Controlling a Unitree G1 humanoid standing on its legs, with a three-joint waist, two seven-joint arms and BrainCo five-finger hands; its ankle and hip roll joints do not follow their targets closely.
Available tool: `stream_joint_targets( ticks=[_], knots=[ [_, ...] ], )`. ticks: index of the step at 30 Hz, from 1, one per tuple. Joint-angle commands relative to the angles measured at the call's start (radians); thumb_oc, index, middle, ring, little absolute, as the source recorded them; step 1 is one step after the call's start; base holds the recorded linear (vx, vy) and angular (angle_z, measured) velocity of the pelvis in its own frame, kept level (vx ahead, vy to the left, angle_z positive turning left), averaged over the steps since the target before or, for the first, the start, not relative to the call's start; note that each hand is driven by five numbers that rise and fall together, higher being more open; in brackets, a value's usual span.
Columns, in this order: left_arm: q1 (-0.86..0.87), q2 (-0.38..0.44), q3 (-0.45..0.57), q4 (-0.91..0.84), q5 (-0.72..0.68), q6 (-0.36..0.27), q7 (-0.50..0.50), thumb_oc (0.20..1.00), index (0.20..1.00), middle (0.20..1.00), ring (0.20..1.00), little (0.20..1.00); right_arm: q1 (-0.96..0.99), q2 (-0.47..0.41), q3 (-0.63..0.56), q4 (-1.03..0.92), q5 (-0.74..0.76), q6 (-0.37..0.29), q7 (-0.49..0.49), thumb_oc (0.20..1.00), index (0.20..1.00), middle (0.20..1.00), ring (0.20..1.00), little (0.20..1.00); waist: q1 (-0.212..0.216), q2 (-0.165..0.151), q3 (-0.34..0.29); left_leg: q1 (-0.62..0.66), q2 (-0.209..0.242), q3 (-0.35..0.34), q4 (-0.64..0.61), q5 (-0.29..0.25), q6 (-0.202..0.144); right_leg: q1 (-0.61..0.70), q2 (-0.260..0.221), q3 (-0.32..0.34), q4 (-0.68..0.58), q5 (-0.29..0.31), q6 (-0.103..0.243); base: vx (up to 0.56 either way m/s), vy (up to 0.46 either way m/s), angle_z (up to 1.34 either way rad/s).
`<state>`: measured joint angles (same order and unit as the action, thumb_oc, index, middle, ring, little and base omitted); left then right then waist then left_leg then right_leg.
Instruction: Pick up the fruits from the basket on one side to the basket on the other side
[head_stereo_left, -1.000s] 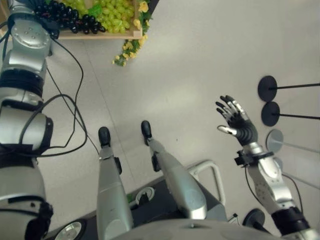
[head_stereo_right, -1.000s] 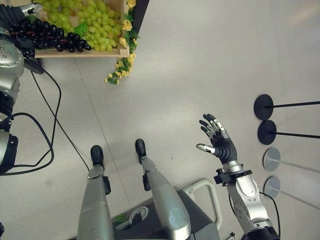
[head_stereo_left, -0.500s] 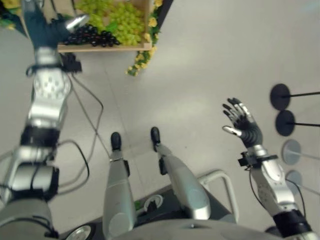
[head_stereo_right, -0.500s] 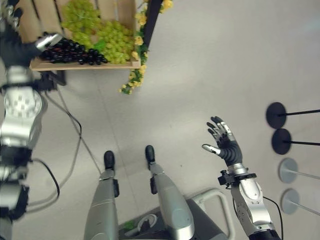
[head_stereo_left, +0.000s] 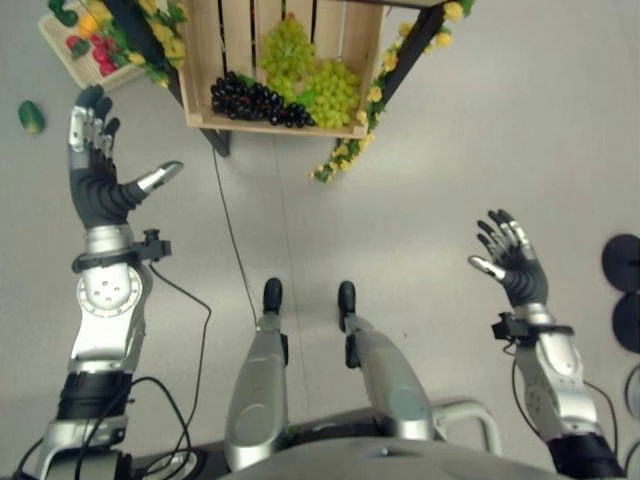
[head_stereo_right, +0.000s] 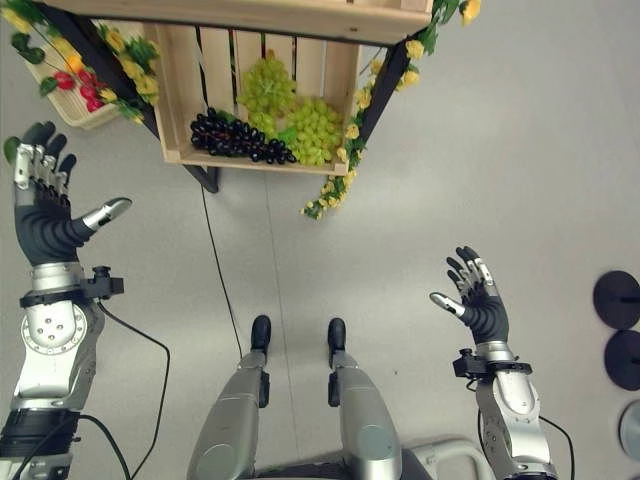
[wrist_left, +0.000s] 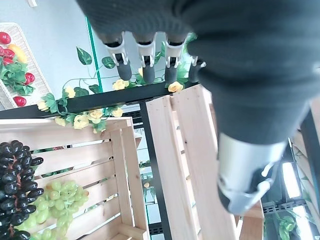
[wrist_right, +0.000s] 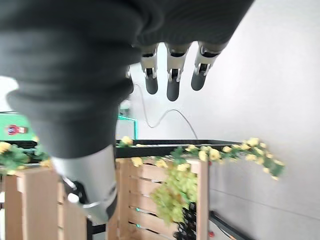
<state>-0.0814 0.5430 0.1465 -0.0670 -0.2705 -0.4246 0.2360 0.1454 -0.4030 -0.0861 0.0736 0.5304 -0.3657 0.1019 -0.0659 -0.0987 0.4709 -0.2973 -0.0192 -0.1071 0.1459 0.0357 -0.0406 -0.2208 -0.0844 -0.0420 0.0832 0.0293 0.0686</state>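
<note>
Left eye view looks straight down on the floor, and the left hand (head_stereo_left: 98, 180) is up on the robot's left side, fingers straight and spread, thumb stuck out sideways, nothing in it. Over on the right, the right hand (head_stereo_left: 515, 266) is raised too, fingers splayed loosely, thumb apart, palm bare. Both are well apart from the fruit.

Ahead stands a wooden crate (head_stereo_left: 200, 60) with slatted sides, hung on a black frame (head_stereo_right: 100, 50) trimmed with yellow flowers (head_stereo_right: 325, 195) and green leaves. Inside the crate lie 2 sorts of fruit: green grapes (head_stereo_left: 315, 75) piled toward the far and right part, and black grapes (head_stereo_left: 255, 100) stretched along the near edge, touching the green ones.

Farther left, past the frame, sits a white woven basket (head_stereo_left: 62, 45) holding small red and yellow pieces. A lone green fruit (head_stereo_left: 30, 117) lies on the floor beside the raised left hand, clear of the basket.

Left wrist view shows that hand's dark-tipped fingers (wrist_left: 145, 60) in a straight row, with the crate and both grape bunches beyond. Right wrist view gives the same reading: fingers (wrist_right: 171, 75) extended, not curled on anything, the flowered frame and crate past them. At the far right, 2 round black stand bases (head_stereo_left: 622, 263) rest on the floor.
</note>
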Motion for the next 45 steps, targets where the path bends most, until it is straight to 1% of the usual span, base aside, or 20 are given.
stream_joint_targets(
  ticks=[1,7,15,19,22,25,26,28,30,31,33,35,36,37,38,39,41,42,43,45],
  knots=[
    [0.048,-0.019,0.045,-0.056,-0.006,-0.061,-0.036,1.000,1.000,1.000,1.000,1.000,0.018,-0.035,-0.033,-0.026,-0.010,-0.043,-0.006,1.000,1.000,1.000,1.000,1.000,-0.019,0.001,-0.134,0.014,-0.001,0.004,0.077,-0.086,-0.003,0.022,-0.045,-0.010,0.038,-0.044,0.076,0.04,0.027,0.01],
    [0.126,-0.045,0.027,-0.053,0.005,-0.059,-0.076,1.000,1.000,1.000,1.000,1.000,0.009,-0.015,-0.051,0.024,-0.025,-0.043,-0.031,1.000,1.000,1.000,1.000,1.000,-0.016,0.004,-0.199,0.082,0.005,0.014,0.078,-0.110,0.000,0.083,-0.040,-0.016,0.039,-0.063,0.074,0.05,0.023,-0.02],
    [0.159,-0.059,0.008,-0.020,0.012,-0.038,-0.097,1.000,1.000,1.000,1.000,1.000,0.021,0.006,-0.077,0.040,-0.045,-0.038,-0.056,1.000,1.000,1.000,1.000,1.000,-0.033,0.016,-0.288,0.172,0.005,0.020,0.001,-0.104,0.007,0.145,-0.045,-0.018,0.014,-0.062,0.084,0.06,0.038,-0.02],
    [0.171,-0.050,0.016,-0.029,0.036,-0.031,-0.102,1.000,1.000,1.000,1.000,1.000,0.022,0.008,-0.102,0.038,-0.050,-0.039,-0.064,1.000,1.000,1.000,1.000,1.000,-0.045,0.010,-0.308,0.188,0.004,0.041,0.033,-0.139,0.014,0.157,-0.051,-0.002,0.023,-0.067,0.088,0.06,0.044,-0.03],
    [0.174,-0.046,0.019,-0.034,0.039,-0.025,-0.112,1.000,1.000,1.000,1.000,1.000,0.034,0.002,-0.117,0.029,-0.062,-0.036,-0.069,1.000,1.000,1.000,1.000,1.000,-0.052,0.004,-0.301,0.178,-0.005,0.057,0.131,-0.189,0.020,0.165,-0.057,0.033,0.043,-0.073,0.091,0.03,0.071,-0.15],
    [0.170,-0.042,0.012,-0.038,0.043,-0.020,-0.117,1.000,1.000,1.000,1.000,1.000,0.045,-0.002,-0.127,0.027,-0.062,-0.032,-0.068,1.000,1.000,1.000,1.000,1.000,-0.062,0.006,-0.296,0.174,-0.009,0.072,0.170,-0.222,0.034,0.163,-0.063,0.056,0.068,-0.077,0.095,-0.01,0.135,-0.27],
    [0.153,-0.039,-0.001,-0.036,0.047,-0.021,-0.121,1.000,1.000,1.000,1.000,1.000,0.054,-0.005,-0.135,0.026,-0.076,-0.033,-0.076,1.000,1.000,1.000,1.000,1.000,-0.078,0.006,-0.283,0.172,-0.012,0.093,0.186,-0.233,0.044,0.146,-0.070,0.085,0.095,-0.053,0.111,-0.11,0.182,-0.28],
    [0.124,-0.024,-0.010,-0.036,0.069,-0.022,-0.113,1.000,1.000,1.000,1.000,1.000,0.043,-0.007,-0.149,0.016,-0.095,-0.035,-0.097,1.000,1.000,1.000,1.000,1.000,-0.105,0.003,-0.269,0.158,-0.022,0.139,0.187,-0.236,0.050,0.106,-0.089,0.137,0.073,0.032,0.154,-0.20,0.227,-0.28],
    [0.119,-0.017,-0.005,-0.038,0.065,-0.030,-0.103,1.000,1.000,1.000,1.000,1.000,0.023,-0.007,-0.143,0.015,-0.103,-0.038,-0.107,1.000,1.000,1.000,1.000,1.000,-0.116,0.007,-0.252,0.166,-0.002,0.186,0.168,-0.237,0.045,0.060,-0.093,0.149,0.064,0.095,0.180,-0.21,0.198,-0.63],
    [0.115,-0.011,0.003,-0.039,0.074,-0.029,-0.084,1.000,1.000,1.000,1.000,1.000,-0.002,-0.005,-0.130,0.006,-0.106,-0.042,-0.117,1.000,1.000,1.000,1.000,1.000,-0.098,0.020,-0.239,0.177,0.028,0.228,0.149,-0.221,0.041,0.027,-0.105,0.071,0.072,0.081,0.180,-0.23,0.244,-1.14],
    [0.109,-0.010,0.013,-0.046,0.073,-0.029,-0.065,1.000,1.000,1.000,1.000,1.000,-0.032,-0.011,-0.109,-0.009,-0.120,-0.044,-0.134,1.000,1.000,1.000,1.000,1.000,-0.062,0.044,-0.222,0.184,0.052,0.273,0.123,-0.188,0.046,0.018,-0.130,-0.075,0.181,0.024,0.151,-0.21,0.302,-1.67],
    [0.108,-0.012,0.020,-0.055,0.057,-0.026,-0.067,1.000,1.000,1.000,1.000,1.000,-0.029,-0.011,-0.110,-0.011,-0.126,-0.039,-0.141,1.000,1.000,1.000,1.000,1.000,-0.056,0.049,-0.233,0.198,0.045,0.324,0.066,-0.152,0.062,0.051,-0.102,-0.125,0.286,-0.043,0.122,-0.20,0.251,-1.68],
    [0.107,-0.011,0.026,-0.059,0.063,-0.024,-0.063,1.000,1.000,1.000,1.000,1.000,-0.027,-0.011,-0.113,-0.016,-0.132,-0.037,-0.138,1.000,1.000,1.000,1.000,1.000,-0.050,0.048,-0.245,0.205,0.043,0.357,0.046,-0.145,0.068,0.073,-0.089,-0.153,0.320,-0.067,0.117,-0.15,0.171,-1.06],
    [0.109,-0.013,0.035,-0.066,0.068,-0.023,-0.055,1.000,1.000,1.000,1.000,1.000,-0.032,-0.013,-0.116,-0.021,-0.140,-0.038,-0.144,1.000,1.000,1.000,1.000,1.000,-0.041,0.052,-0.255,0.205,0.048,0.393,0.041,-0.144,0.078,0.098,-0.088,-0.205,0.375,-0.090,0.111,-0.11,0.120,-1.16],
    [0.113,-0.018,0.042,-0.074,0.069,-0.021,-0.051,1.000,1.000,1.000,1.000,1.000,-0.040,-0.014,-0.115,-0.017,-0.145,-0.037,-0.150,1.000,1.000,1.000,1.000,1.000,-0.028,0.047,-0.265,0.205,0.050,0.424,0.039,-0.149,0.082,0.117,-0.093,-0.226,0.381,-0.110,0.108,-0.10,0.081,-0.93],
    [0.119,-0.021,0.048,-0.079,0.070,-0.019,-0.047,1.000,1.000,1.000,1.000,1.000,-0.046,-0.016,-0.112,-0.013,-0.156,-0.040,-0.160,1.000,1.000,1.000,1.000,1.000,-0.016,0.043,-0.273,0.201,0.058,0.463,0.043,-0.148,0.084,0.139,-0.101,-0.274,0.390,-0.108,0.108,-0.07,0.003,-1.31],
    [0.129,-0.028,0.056,-0.087,0.072,-0.020,-0.047,1.000,1.000,1.000,1.000,1.000,-0.056,-0.013,-0.111,-0.010,-0.158,-0.036,-0.164,1.000,1.000,1.000,1.000,1.000,0.004,0.029,-0.294,0.199,0.061,0.524,0.040,-0.151,0.080,0.194,-0.102,-0.323,0.292,-0.128,0.099,0.00,-0.047,-1.28],
    [0.135,-0.036,0.062,-0.090,0.069,-0.019,-0.045,1.000,1.000,1.000,1.000,1.000,-0.057,-0.009,-0.111,-0.005,-0.160,-0.037,-0.167,1.000,1.000,1.000,1.000,1.000,0.014,0.025,-0.303,0.205,0.061,0.530,0.047,-0.173,0.066,0.218,-0.104,-0.339,0.229,-0.161,0.099,0.06,-0.083,-1.18],
    [0.139,-0.044,0.069,-0.091,0.075,-0.016,-0.041,1.000,1.000,1.000,1.000,1.000,-0.061,-0.012,-0.108,-0.003,-0.172,-0.038,-0.175,1.000,1.000,1.000,1.000,1.000,0.020,0.027,-0.302,0.205,0.073,0.553,0.065,-0.173,0.059,0.232,-0.101,-0.344,0.190,-0.158,0.098,0.06,-0.118,-0.99],
    [0.137,-0.055,0.064,-0.087,0.074,-0.017,-0.041,1.000,1.000,1.000,1.000,1.000,-0.054,-0.015,-0.114,-0.011,-0.172,-0.035,-0.170,1.000,1.000,1.000,1.000,1.000,0.003,0.034,-0.303,0.211,0.086,0.562,0.063,-0.166,0.050,0.225,-0.069,-0.290,0.155,-0.163,0.092,0.03,-0.123,-0.89]
  ],
)
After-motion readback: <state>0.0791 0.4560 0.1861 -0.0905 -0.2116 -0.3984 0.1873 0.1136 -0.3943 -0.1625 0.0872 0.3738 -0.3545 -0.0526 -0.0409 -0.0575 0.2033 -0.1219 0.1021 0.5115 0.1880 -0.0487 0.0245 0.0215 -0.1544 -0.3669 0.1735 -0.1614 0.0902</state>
